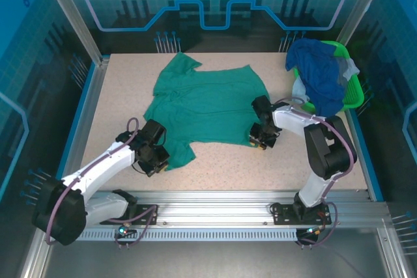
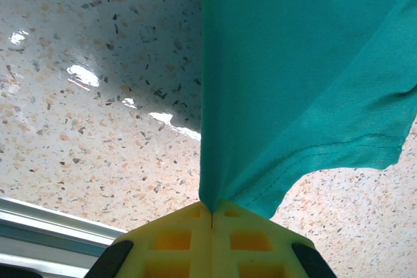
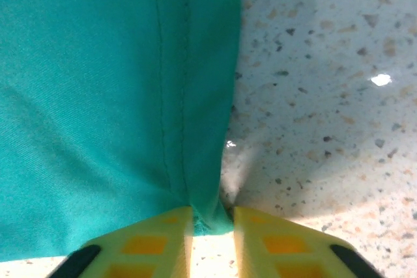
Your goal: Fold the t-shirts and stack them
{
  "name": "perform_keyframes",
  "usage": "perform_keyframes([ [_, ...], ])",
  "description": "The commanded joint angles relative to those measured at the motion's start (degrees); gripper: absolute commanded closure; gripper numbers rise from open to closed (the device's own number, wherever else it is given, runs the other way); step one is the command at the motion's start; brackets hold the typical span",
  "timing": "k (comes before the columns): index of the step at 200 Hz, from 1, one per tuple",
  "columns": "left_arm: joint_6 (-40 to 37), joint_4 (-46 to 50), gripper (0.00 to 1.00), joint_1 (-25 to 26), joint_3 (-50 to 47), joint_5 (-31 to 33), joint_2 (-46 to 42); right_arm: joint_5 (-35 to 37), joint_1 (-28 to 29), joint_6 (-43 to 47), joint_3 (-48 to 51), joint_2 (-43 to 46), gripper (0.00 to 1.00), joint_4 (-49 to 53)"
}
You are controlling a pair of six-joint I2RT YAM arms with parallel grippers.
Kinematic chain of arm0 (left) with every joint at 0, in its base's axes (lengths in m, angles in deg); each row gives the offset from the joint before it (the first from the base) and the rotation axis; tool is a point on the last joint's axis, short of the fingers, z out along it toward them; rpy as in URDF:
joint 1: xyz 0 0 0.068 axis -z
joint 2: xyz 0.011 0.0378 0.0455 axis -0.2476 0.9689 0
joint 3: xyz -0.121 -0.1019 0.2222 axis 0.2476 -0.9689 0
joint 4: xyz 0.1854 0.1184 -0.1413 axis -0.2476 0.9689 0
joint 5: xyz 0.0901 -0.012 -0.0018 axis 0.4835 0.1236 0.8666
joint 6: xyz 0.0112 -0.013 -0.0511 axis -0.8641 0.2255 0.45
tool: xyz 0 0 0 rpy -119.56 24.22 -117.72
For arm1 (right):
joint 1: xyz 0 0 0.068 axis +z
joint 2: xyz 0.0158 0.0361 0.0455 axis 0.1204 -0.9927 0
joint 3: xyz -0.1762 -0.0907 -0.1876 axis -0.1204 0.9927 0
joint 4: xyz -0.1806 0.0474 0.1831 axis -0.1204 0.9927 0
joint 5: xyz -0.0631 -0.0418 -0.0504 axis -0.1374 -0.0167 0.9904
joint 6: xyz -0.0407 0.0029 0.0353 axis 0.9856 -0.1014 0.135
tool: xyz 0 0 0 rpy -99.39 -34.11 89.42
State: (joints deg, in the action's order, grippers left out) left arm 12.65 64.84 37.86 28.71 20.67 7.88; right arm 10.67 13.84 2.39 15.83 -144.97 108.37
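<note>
A teal-green t-shirt [image 1: 205,105] lies spread flat in the middle of the table. My left gripper [image 1: 161,159] is at its near left corner. In the left wrist view that gripper [image 2: 212,209] is shut tight on a fold of the shirt [image 2: 300,63], which rises off the table. My right gripper [image 1: 259,139] is at the near right corner. In the right wrist view its jaws [image 3: 213,216] stand a narrow gap apart, with the bunched hem of the shirt [image 3: 98,96] lying between them. More t-shirts, royal blue [image 1: 322,76], pale blue [image 1: 300,89] and grey [image 1: 350,69], are heaped at the back right.
The heaped shirts sit in a bright green plastic basket [image 1: 354,94] at the table's back right corner. A metal rail [image 1: 215,201] runs along the near edge by the arm bases. Speckled tabletop [image 1: 124,96] lies bare left of the shirt.
</note>
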Motion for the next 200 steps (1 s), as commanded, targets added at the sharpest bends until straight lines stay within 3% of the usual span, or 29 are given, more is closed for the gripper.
perform_keyframes([
  [1, -1.1, 3.0, 1.00, 0.5, 0.6, -1.0, -1.3, 0.9, 0.9, -0.6, -1.5, -1.5, 0.90, 0.5],
  [19, -1.2, 5.3, 1.00, 0.4, 0.8, -1.6, -1.7, 2.0, 1.3, 0.1, -2.2, -1.6, 1.00, 2.3],
  [79, -1.5, 11.6, 1.00, 1.7, -1.8, -6.0, -6.7, 4.9, 2.7, 2.0, 1.5, 3.9, 1.00, 9.6],
  [118, 1.6, 10.1, 1.00, 3.1, -4.8, -8.0, -10.4, 3.9, 4.5, 2.4, 6.0, 9.2, 1.00, 11.7],
  [151, 4.8, 9.8, 1.00, 6.7, -3.8, -5.9, -12.8, 3.1, 5.1, 2.5, 7.9, 10.6, 1.00, 11.7],
  [200, 2.4, 7.3, 1.00, 6.9, 2.2, -2.3, -12.5, 3.2, 4.9, 3.1, 6.2, 11.8, 1.00, 13.5],
])
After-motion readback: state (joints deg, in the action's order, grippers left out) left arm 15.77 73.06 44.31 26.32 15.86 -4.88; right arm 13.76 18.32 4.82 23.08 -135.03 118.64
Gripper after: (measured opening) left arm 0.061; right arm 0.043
